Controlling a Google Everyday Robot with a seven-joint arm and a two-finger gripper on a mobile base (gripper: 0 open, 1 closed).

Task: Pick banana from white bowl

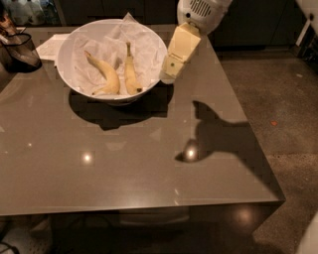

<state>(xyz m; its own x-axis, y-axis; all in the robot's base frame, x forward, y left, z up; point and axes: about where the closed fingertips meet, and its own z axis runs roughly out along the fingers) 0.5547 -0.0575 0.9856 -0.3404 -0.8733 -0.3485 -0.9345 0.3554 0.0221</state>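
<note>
gripper (169, 77): cream wedge, tilted, tip pointing down and left. It hangs over the table just outside the right rim of the white bowl. Tip sits about level with the rim; touching or just clear, can't tell from this angle.
grip state: fully open. Both bananas lie in the bowl, neither is held.
table (124, 183): glossy grey-brown top, near edge and right corner in view.
glints: two bright lamp reflections on the top, one left of centre (87, 158), one at the edge of the shadow (190, 153).
shadow (223, 136): dark gripper-shaped patch on the right side of the top, nearer the camera than the gripper.
white bowl (61, 62): large, deep, glossy, on the far left part of the table. It throws a dark shadow on the near side.
paper liner (146, 47): crumpled white, fills the bowl; one corner pokes above the far rim.
curved banana (107, 74): on the liner, left of the bowl's middle.
straight banana (130, 74): just right of the curved one, stem pointing away from the camera, nearer to the gripper.
dark glass vessel (20, 49): on the table at the far left, apart from the bowl.
flat white sheet (49, 45): on the table between vessel and bowl.
arm housing (201, 12): white, rounded, vent slots, directly above the gripper.
floor (278, 94): dark, speckled, right of the table.
</note>
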